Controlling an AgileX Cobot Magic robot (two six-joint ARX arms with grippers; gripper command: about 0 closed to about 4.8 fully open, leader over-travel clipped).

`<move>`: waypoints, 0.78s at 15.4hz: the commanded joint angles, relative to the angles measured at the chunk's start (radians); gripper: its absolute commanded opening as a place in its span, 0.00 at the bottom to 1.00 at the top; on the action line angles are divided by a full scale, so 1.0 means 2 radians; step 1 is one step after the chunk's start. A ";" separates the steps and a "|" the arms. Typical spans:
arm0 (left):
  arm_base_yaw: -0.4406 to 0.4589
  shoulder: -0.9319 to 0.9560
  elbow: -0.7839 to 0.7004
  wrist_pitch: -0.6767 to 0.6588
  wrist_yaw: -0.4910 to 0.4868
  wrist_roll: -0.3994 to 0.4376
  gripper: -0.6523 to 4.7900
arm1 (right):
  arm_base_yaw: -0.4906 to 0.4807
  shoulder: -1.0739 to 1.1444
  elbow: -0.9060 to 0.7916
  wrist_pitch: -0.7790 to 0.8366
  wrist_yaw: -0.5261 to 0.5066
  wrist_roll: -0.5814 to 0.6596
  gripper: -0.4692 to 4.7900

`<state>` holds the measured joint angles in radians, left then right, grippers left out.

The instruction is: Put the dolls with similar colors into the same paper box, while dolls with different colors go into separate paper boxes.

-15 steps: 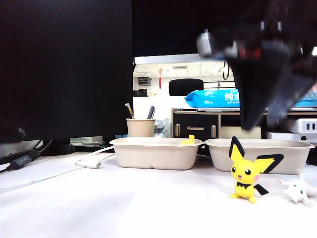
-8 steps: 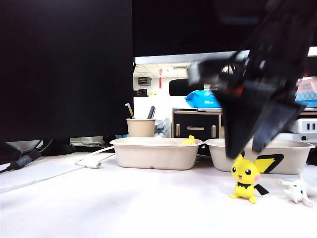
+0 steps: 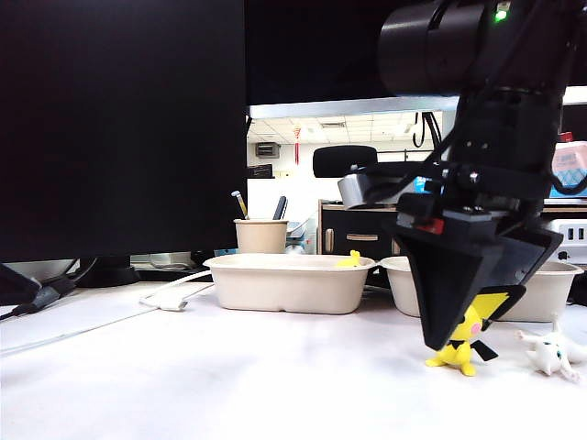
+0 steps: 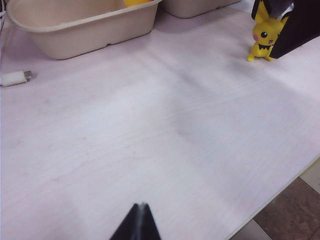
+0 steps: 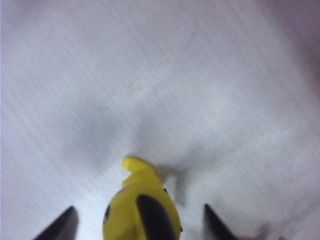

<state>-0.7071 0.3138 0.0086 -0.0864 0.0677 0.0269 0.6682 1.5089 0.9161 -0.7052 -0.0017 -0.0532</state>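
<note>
1. The right claw (image 5: 137,225) hangs straight over the Pichu (image 3: 459,337), tips pointing down at the counter (image 3: 229,376).
2. Its two fingers stand spread, one on each side of the Pichu's head, and in the right wrist view there is a gap between each tip and the doll.
3. The Pichu stands upright on the counter, just in front of the right box (image 3: 541,289) and not in it.
4. From the exterior view the claw's dark body hides the Pichu's upper head; the cheek, belly and feet show below it, and one ear and the tail stick out beside it.
5. The white cat doll (image 3: 552,353) lies on the counter just beside the Pichu, on the side away from the left box (image 3: 289,282).
6. A bit of yellow doll (image 3: 348,260) peeks over the rim of the left box, at the end nearer the Pichu.
7. The two boxes sit side by side behind the Pichu, close together.
8. A pen cup (image 3: 260,236) stands behind the left box, and a white cable (image 3: 170,298) lies on the counter beside that box, on the side away from the Pichu.
9. The left claw (image 4: 137,225) shows only as a single dark tip low over bare counter, well apart from the Pichu (image 4: 265,37); whether it is spread or pressed together I cannot tell.
</note>
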 commanded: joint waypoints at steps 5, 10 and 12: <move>0.000 0.000 0.000 0.007 0.000 0.000 0.11 | -0.002 0.001 0.000 0.003 0.003 -0.002 0.46; 0.000 0.000 0.000 0.007 0.000 0.000 0.11 | -0.002 0.001 0.000 0.011 0.004 -0.002 0.30; 0.000 0.000 0.000 0.007 0.000 0.000 0.11 | -0.002 0.001 0.000 0.017 0.003 -0.002 0.29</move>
<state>-0.7071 0.3134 0.0086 -0.0864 0.0677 0.0269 0.6621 1.5127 0.9154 -0.6884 0.0040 -0.0540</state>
